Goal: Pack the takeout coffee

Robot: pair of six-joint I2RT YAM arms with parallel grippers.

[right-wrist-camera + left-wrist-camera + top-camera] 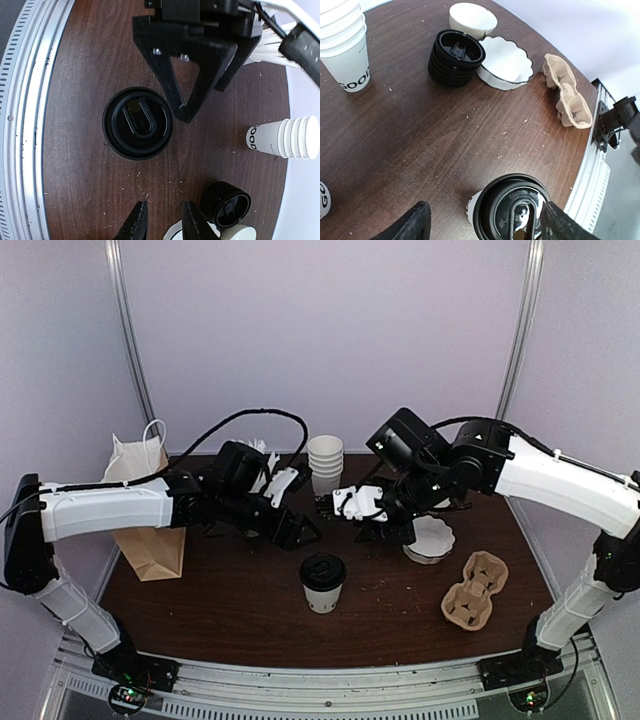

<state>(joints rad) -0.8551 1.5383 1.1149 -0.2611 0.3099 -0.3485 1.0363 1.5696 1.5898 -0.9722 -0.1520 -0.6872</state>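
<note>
The takeout coffee point(322, 581) stands upright at the table's middle front, a white cup with its black lid point(137, 122) on. My left gripper point(296, 530) hovers just behind and left of it, open. In the left wrist view the lidded cup point(512, 212) sits low between the spread fingertips point(415, 225), nearer the right one, and I cannot tell whether they touch. My right gripper point(335, 507) hangs behind the cup, open with its fingers point(136, 224) a little apart over bare wood and nothing between them.
A brown paper bag point(145, 510) stands at the left. A stack of white cups point(325, 462) is at the back, with a pile of black lids point(456, 57), a scalloped white dish point(504, 62) and a white bowl point(472, 19). A cardboard cup carrier point(475, 590) lies front right.
</note>
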